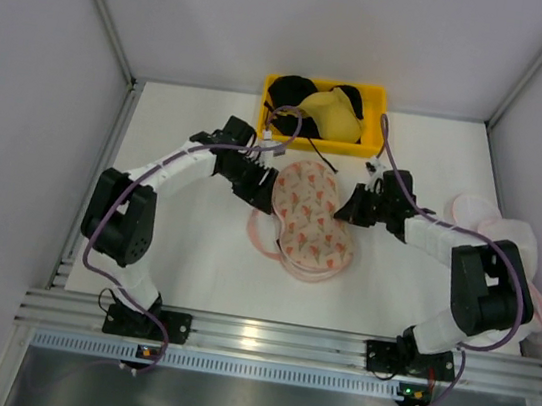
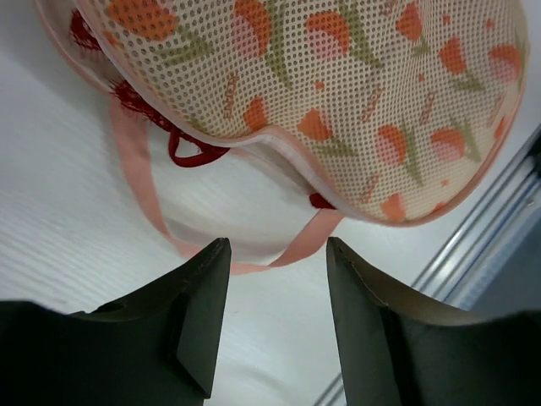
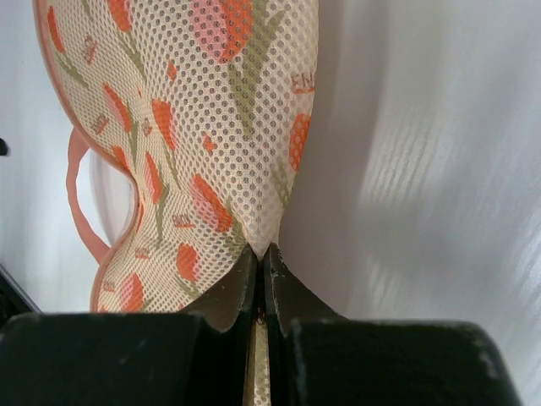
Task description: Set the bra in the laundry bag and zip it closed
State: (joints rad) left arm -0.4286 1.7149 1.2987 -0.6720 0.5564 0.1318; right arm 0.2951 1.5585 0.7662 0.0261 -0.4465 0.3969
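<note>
Right pincer [image 3: 262, 251] pinches laundry bag [image 3: 194, 127] at its narrow waist.

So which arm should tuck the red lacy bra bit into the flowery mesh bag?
Probably left. The left gripper is open and free, facing the edge of the cream, orange-printed mesh laundry bag where the bright red lacy bra pokes out. The right gripper is shut on the bag's other edge.

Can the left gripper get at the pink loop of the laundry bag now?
Probably yes. The left gripper is open and the pink loop lies just ahead of its fingertips, with nothing between.
</note>
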